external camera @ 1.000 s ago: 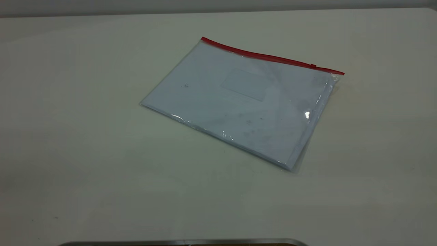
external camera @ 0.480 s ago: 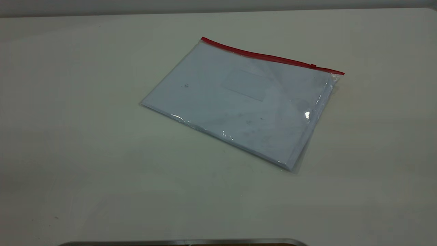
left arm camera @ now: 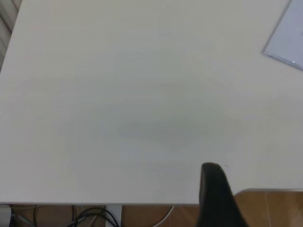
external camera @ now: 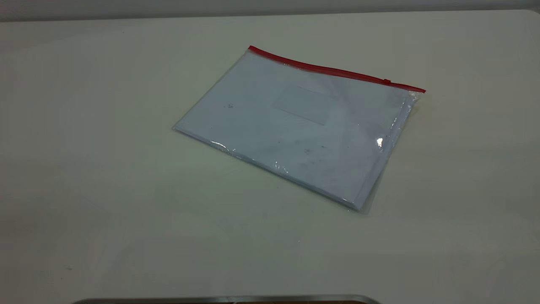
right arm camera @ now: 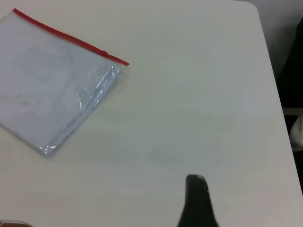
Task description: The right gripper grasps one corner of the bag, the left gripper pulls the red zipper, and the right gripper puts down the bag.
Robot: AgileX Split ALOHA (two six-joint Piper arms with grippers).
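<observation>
Nothing shifted since the earlier exterior frames: bag (external camera: pixel 295 126) in the same spot, flat on the bench (external camera: pixel 105 190).

Nearest, only bare bench. No arm visible in the exterior view. Left gripper (left arm camera: pixel 215 196) seen in its wrist view as a single dark finger over the bench edge, well apart from the bag corner (left arm camera: pixel 289 40). Right gripper (right arm camera: pixel 196 203) likewise one dark finger over bare bench, well apart from the bag (right arm camera: pixel 52 90). Fingers' spread on either side: cannot tell, second finger out of frame.

Farther back, the bag lying skewed right of centre, white paper (external camera: pixel 270 122) filling it, a faint label window on top. Along its far long edge, the red zipper (external camera: pixel 333 70), slider (external camera: pixel 386 81) close to the right end. No step of the task begun, by the look of it.

Likely risks: thin slick corner flat on the bench, so fingers skidding over it or pushing the bag away instead of pinching; a weak corner hold letting the bag drag when the slider gets pulled; tiny slider easily missed; paper sliding out once open if tilted.
</observation>
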